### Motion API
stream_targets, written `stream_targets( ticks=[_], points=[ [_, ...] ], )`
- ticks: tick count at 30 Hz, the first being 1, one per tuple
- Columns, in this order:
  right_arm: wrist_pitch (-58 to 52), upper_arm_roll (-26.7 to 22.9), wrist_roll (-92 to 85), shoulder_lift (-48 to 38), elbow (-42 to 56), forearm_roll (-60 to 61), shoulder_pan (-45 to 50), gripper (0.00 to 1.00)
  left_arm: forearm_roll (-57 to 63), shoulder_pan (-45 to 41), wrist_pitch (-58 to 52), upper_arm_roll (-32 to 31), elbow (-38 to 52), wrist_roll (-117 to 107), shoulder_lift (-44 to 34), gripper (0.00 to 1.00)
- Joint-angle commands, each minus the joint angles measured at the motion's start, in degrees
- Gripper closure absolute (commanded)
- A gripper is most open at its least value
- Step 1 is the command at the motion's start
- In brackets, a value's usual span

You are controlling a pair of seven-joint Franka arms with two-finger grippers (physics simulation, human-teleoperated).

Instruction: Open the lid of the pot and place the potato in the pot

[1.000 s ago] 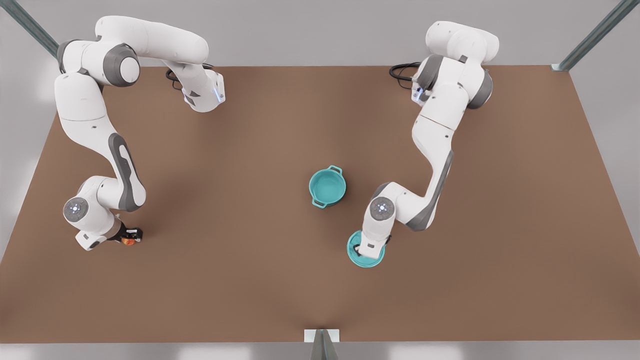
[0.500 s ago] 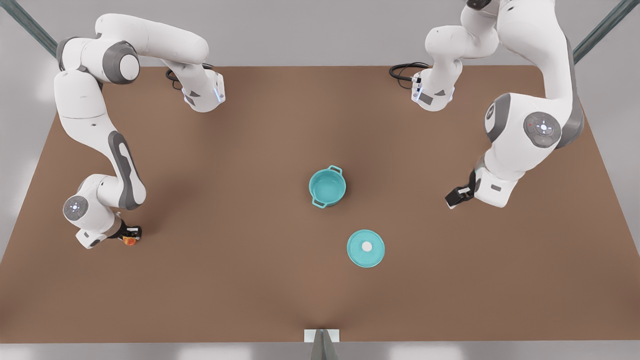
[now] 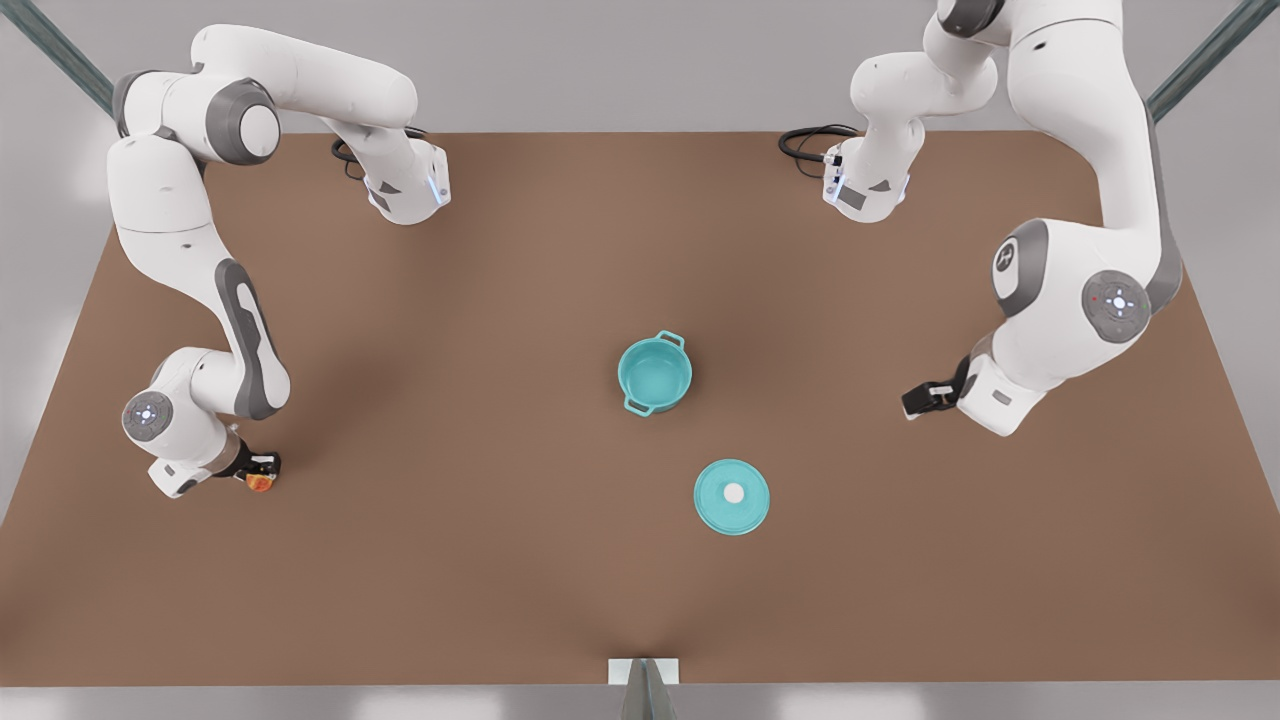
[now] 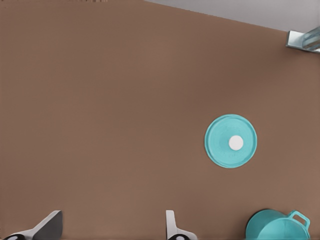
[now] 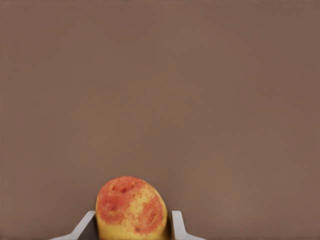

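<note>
Pot lid: flat on surface, leaving pot uncovered.
Right claw: clamped on potato for transfer.
Left claw: fingers apart, empty, waiting aside.

pot: small round teal, two loop handles, upright, open, teal inside bare | lid: flat teal disc, white knob up, lying flat near the pot, toward the front view's lower right, not touching | potato: yellow with orange-red patches, between two grey fingers, well apart from the pot, far to the front view's left
</note>
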Motion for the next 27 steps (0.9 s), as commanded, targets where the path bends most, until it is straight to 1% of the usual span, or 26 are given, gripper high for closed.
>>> stream_targets(
  ticks=[1, 3, 11, 12, 13, 18, 25, 27],
  points=[
    [0.2, 0.0, 0.6, 0.1, 0.1, 0.1, 0.0, 0.36, 0.1, 0.0, 0.2, 0.0, 0.1, 11.1, 0.1, 0.00],
    [0.5, 0.0, 0.6, 0.2, 0.1, 0.1, 0.0, 0.34, 0.2, -0.1, 0.2, 0.0, 0.1, 11.0, 0.4, 0.00],
    [1.5, 0.1, 0.7, 1.4, 0.0, -0.1, 0.0, 0.33, 0.2, -0.3, 0.2, 0.0, 0.1, 10.8, 0.5, 0.00],
    [1.5, 0.1, 0.7, 1.4, 0.0, -0.1, 0.0, 0.36, 0.2, -0.3, 0.3, 0.0, 0.1, 10.8, 1.0, 0.00],
    [1.5, 0.1, 0.7, 1.4, 0.0, 0.0, 0.0, 0.42, 0.2, -0.3, 0.3, 0.0, 0.1, 10.8, 1.0, 0.00],
    [0.9, 0.1, 0.6, 1.2, -0.1, 0.0, 0.0, 0.44, 0.3, -0.4, -0.1, -0.1, 0.4, 10.8, 0.5, 0.00],
    [0.6, 0.0, 0.6, 0.5, -0.1, 0.1, 0.0, 0.44, 0.4, -0.4, -0.4, -0.1, 0.3, 10.8, 0.1, 0.00],
    [-1.5, 0.6, 0.8, -0.9, -0.1, 0.5, 0.1, 0.43, 0.5, -0.4, -0.4, -0.1, 0.3, 10.8, 0.1, 0.00]
  ],
)
